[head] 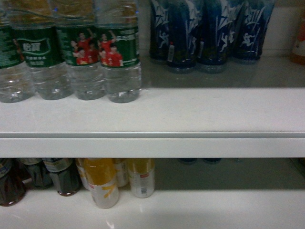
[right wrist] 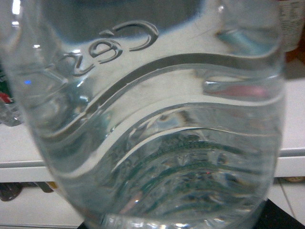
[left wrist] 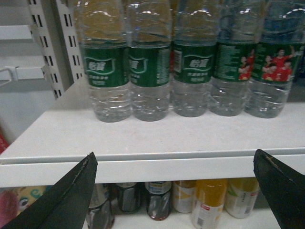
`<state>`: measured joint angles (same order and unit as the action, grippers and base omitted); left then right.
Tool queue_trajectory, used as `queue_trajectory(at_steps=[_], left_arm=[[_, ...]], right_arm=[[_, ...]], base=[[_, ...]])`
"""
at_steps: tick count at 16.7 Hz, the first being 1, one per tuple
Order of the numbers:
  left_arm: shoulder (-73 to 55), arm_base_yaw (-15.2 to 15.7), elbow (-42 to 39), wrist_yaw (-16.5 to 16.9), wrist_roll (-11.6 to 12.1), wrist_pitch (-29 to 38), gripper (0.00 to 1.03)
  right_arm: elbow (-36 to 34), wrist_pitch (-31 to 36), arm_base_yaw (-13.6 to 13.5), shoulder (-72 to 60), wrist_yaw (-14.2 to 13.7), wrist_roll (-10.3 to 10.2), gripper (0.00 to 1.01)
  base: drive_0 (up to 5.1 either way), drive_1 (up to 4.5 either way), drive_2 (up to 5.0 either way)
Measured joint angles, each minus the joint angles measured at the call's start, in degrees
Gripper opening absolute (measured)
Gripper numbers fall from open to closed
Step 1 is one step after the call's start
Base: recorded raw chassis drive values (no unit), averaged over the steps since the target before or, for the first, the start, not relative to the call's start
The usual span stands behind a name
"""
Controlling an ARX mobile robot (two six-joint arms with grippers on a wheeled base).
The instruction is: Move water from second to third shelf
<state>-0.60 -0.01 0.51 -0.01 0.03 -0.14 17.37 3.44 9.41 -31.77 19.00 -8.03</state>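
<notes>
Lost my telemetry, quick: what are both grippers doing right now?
Left gripper: open, jaws wide apart, holding nothing.
Right gripper: jaws barely in view; a water bottle fills its camera, so grasp cannot be told.

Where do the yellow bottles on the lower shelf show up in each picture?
Head: yellow bottles at the bottom, left of centre.
Left wrist: bottom, right of centre, under the shelf.
Right wrist: not seen; a clear bottle fills the picture.
Shared landmark: the white shelf edge, crossing all three.
</notes>
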Motion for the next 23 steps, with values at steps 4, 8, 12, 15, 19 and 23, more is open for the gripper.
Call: queue_trajectory(at_steps=[4, 8, 12, 15, 19, 23], left_arm=[[0.0, 0.0, 0.0, 0.0, 0.0, 0.04, 0.98], [0.0, 0.0, 0.0, -0.02, 0.0, -0.2, 0.98], [0.0, 0.0, 0.0, 0.0, 0.0, 0.0, 0.98], [0.0, 0.0, 0.0, -0.02, 0.0, -0.07, 0.98], [0.0, 0.0, 0.0, -0.2, 0.0, -0.02, 0.98], [0.0, 0.0, 0.0, -0.17, 0.0, -0.11, 0.98]], right_arm=[[0.0, 0.2, -0.02, 0.02, 0.31, 0.0, 0.4], [0.0, 0.28, -0.02, 0.0, 0.04, -0.02, 0.4], [0.0, 0.0, -0.02, 0.04, 0.22, -0.02, 0.4], [0.0, 0.04, -0.02, 0.0, 0.28, -0.02, 0.4], [0.0, 0.11, -0.02, 0.02, 0.31, -0.02, 0.4], [0.0, 0.22, 0.02, 0.0, 0.07, -0.02, 0.4]], base=[[-5.0, 2.49, 2.5], [-5.0, 2.49, 2.5], [-5.0, 2.49, 2.5], [-5.0, 2.49, 2.5], [-5.0, 2.49, 2.5], [-5.0, 2.49, 2.5]])
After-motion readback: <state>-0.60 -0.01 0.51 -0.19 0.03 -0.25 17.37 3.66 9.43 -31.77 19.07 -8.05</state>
